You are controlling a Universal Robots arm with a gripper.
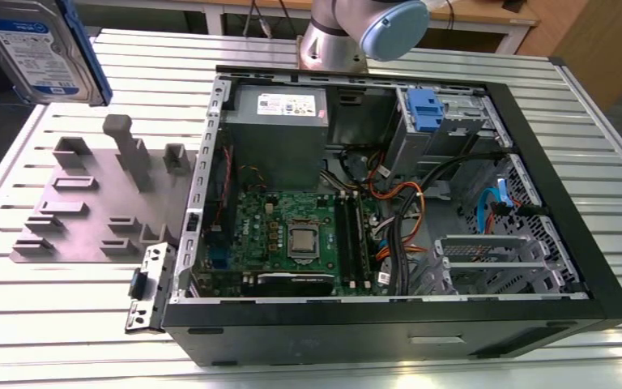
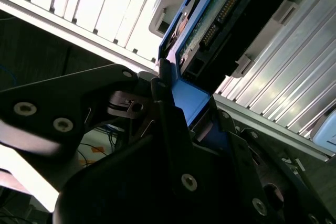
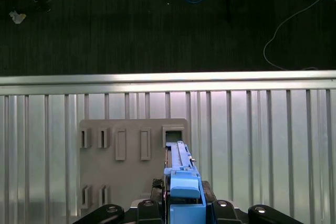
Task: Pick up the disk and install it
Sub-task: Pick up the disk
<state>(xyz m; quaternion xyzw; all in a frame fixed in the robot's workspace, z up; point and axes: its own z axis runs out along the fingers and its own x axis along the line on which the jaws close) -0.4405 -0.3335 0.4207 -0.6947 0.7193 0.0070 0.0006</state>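
Exterior view places the flat silver disk (image 1: 41, 50), framed by a bright blue plastic carrier, at the upper left. It is upright and lifted above the grey slotted holder plate (image 1: 84, 212). Its white-and-blue label carries print too small to read. An open black computer case (image 1: 398, 328) lies on the ribbed aluminium counter (image 1: 62, 312). In the second wrist view the black pincer (image 2: 191, 100) is pinching the disk's blue carrier. Dark carpeted floor (image 3: 105, 24) lies beyond the counter's edge in the first wrist view.
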